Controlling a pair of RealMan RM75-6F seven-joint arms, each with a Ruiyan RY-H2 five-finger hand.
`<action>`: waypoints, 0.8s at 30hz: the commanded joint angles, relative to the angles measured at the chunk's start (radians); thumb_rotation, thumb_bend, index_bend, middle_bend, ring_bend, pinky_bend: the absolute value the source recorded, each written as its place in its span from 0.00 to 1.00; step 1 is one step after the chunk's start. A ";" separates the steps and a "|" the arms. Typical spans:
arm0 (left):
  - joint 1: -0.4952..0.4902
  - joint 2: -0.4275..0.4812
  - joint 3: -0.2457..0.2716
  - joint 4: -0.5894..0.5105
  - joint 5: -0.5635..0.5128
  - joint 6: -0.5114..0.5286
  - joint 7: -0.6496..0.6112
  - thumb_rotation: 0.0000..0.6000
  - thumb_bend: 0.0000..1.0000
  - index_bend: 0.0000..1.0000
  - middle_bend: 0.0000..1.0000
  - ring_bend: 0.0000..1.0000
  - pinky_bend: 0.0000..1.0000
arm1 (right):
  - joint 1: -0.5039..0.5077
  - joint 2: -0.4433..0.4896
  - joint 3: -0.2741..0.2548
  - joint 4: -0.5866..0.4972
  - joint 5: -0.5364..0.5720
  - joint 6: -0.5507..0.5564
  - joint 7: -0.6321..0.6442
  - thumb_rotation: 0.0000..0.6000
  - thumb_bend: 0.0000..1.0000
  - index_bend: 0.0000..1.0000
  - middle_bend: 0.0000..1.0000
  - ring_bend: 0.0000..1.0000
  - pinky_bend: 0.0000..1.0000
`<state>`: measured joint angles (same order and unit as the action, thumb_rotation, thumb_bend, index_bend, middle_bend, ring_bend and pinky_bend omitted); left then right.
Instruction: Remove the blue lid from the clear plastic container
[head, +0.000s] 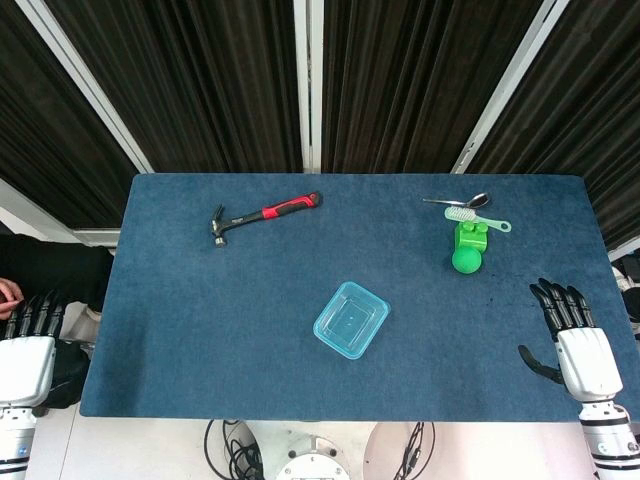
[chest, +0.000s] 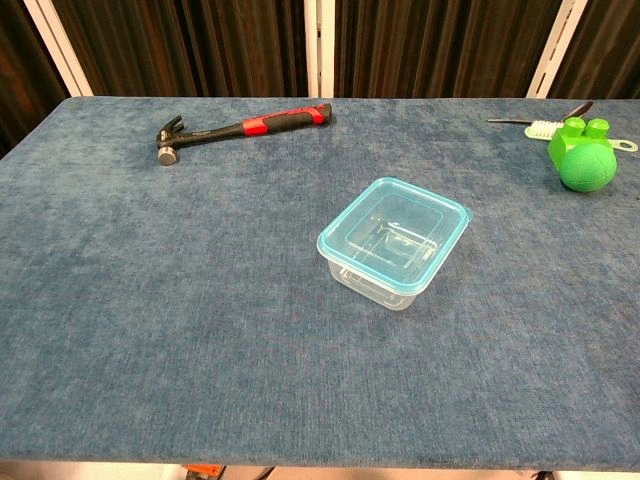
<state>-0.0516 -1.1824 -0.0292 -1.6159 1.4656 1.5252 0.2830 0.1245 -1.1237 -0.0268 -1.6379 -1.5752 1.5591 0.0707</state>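
Mid-table, the clear container (head: 351, 319) is sitting with its blue lid (chest: 394, 234) on (well apart from both hands); right hand (head: 580, 345) and left hand (head: 27, 350) are resting at the edges, fingers spread, holding nothing.

Blue lid (chest: 394, 232) on container (chest: 385, 282) — mid-table

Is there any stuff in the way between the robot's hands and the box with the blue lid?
No. Bare table lies between the blue lid and both the right hand and left hand. The hammer and green toy sit farther back.
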 joint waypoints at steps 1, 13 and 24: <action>0.000 -0.001 -0.001 -0.002 0.000 0.000 0.001 1.00 0.00 0.00 0.00 0.00 0.00 | 0.009 0.002 0.006 -0.002 -0.006 -0.020 0.000 1.00 0.17 0.00 0.00 0.00 0.00; -0.008 -0.011 -0.005 -0.002 0.007 -0.006 0.002 1.00 0.00 0.00 0.00 0.00 0.00 | 0.084 -0.028 0.020 0.002 -0.047 -0.146 -0.035 1.00 0.17 0.00 0.00 0.00 0.00; -0.009 -0.017 -0.002 -0.003 0.022 -0.003 -0.003 1.00 0.00 0.00 0.00 0.00 0.00 | 0.308 -0.306 0.094 0.155 -0.058 -0.404 -0.148 1.00 0.03 0.00 0.00 0.00 0.00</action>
<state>-0.0612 -1.1997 -0.0316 -1.6184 1.4871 1.5220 0.2806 0.3767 -1.3614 0.0445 -1.5357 -1.6246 1.2076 -0.0583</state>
